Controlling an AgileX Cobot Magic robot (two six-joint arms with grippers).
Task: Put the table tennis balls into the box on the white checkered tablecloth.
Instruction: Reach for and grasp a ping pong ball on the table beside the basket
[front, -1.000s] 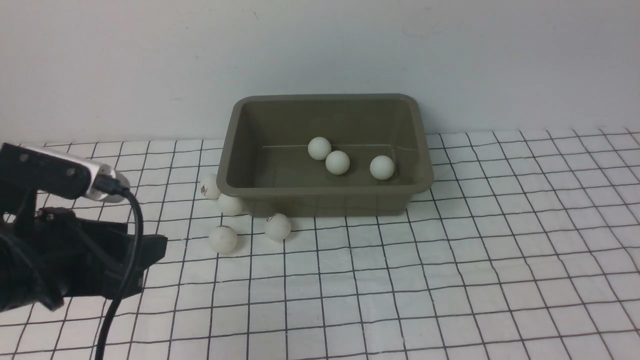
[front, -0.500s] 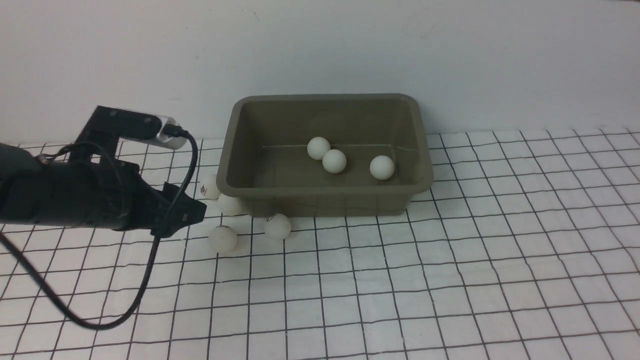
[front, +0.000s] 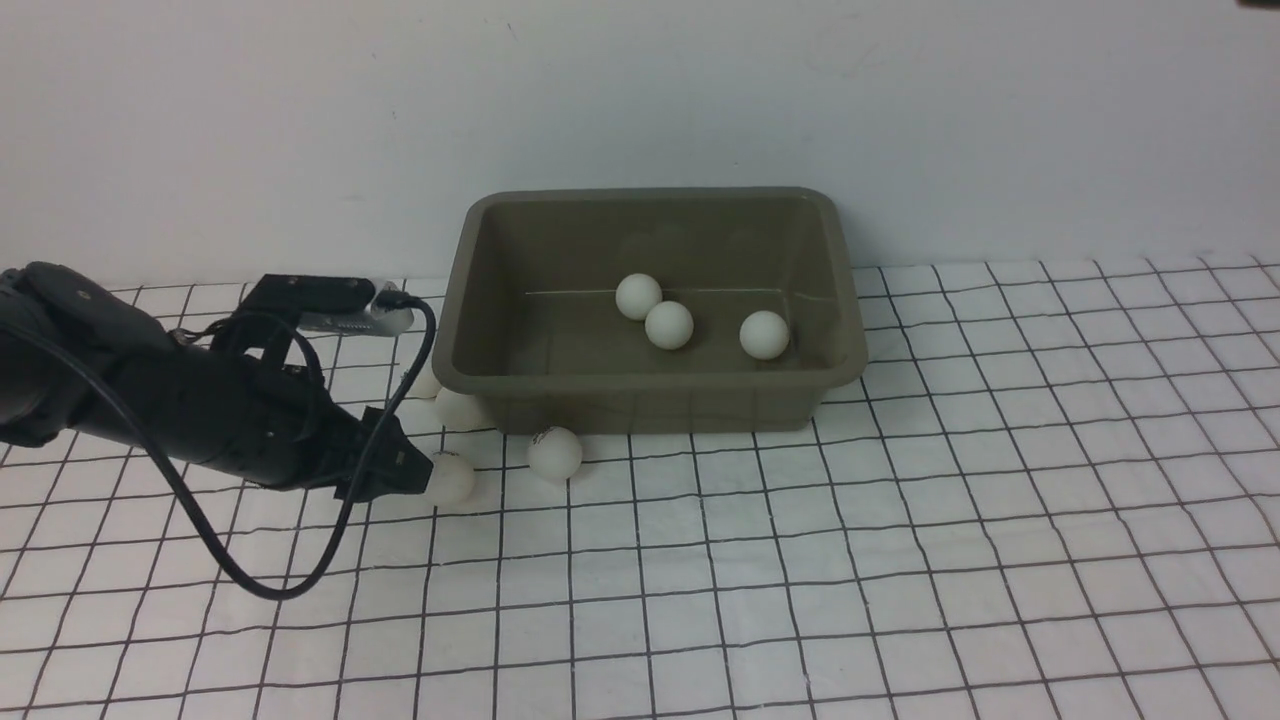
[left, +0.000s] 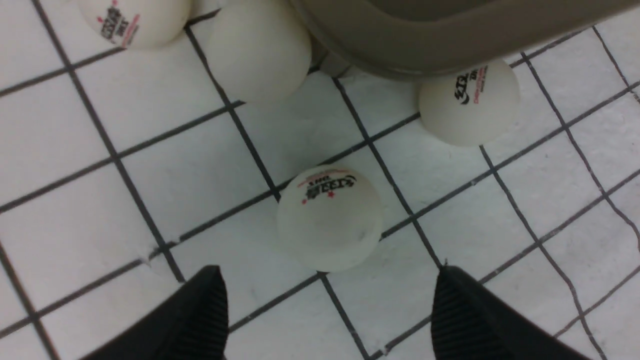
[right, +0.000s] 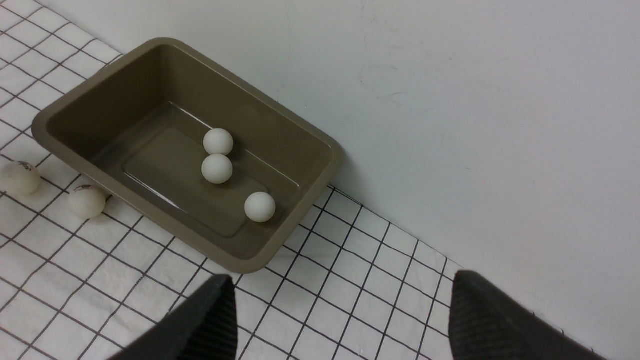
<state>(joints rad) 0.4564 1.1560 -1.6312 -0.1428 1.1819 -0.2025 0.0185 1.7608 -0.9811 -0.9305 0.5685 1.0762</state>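
In the front view, the box (front: 650, 196) stands on the white checkered tablecloth (front: 900, 560), its far side close to the wall (front: 640, 90). Three table tennis balls (front: 669, 325) already rest on its floor. Four more lie on the cloth at its near left corner, one of them partly hidden behind the arm's cable (front: 415, 345). The left end effector (front: 412, 470) reaches in low from the left, pointing steeply down at the cloth, its tip just beside the outermost ball (front: 452, 478). That ball probably comes first because it sits apart from the others and from the box wall, leaving room on both sides. The right end effector is out of sight here.

The left wrist view shows the reason for the low, steep approach. The two black fingers (left: 205, 310) stand wide apart with the outermost ball (left: 330, 217) centred ahead of the gap and not yet between them, so nothing is held. A ball close by (left: 467, 102) is tucked under the flared rim and would be harder to straddle.

In the right wrist view, the right end effector (right: 345, 310) hangs high above the counter with its fingers spread and empty. It looks down on the box, seemingly parked clear of the left arm's work.
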